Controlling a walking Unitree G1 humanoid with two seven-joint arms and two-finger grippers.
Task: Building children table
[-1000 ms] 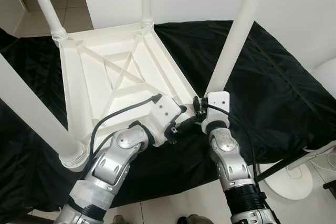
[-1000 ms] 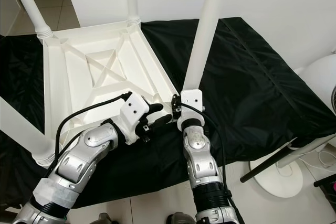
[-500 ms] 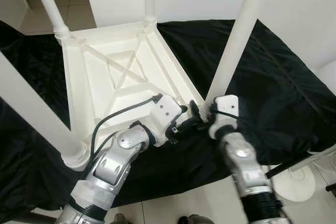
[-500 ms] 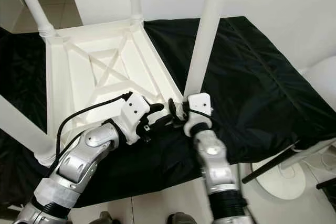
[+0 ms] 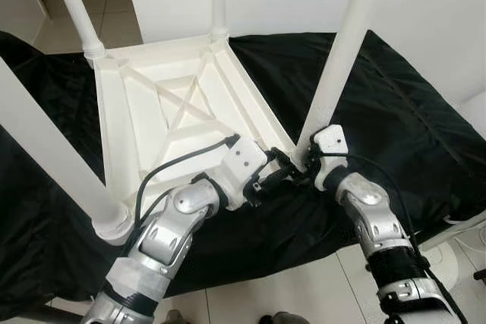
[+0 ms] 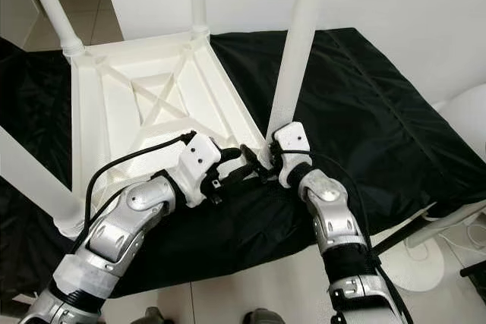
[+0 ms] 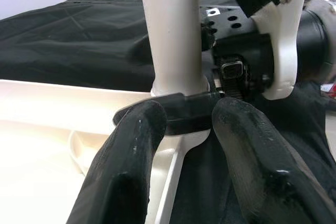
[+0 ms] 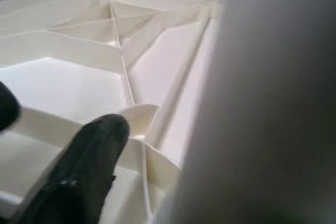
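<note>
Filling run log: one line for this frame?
stage: leg fitting | right gripper: at near leg base | left gripper: beside it | tabletop: upside down

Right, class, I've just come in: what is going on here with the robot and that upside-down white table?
A small white table lies upside down on a black cloth, its legs pointing up. Both arms work at the near corner, where one leg meets the frame. The left gripper reaches in at the base of that leg, fingers apart, and the right gripper is against the same leg base. Whether that leg is fully seated cannot be told.
</note>
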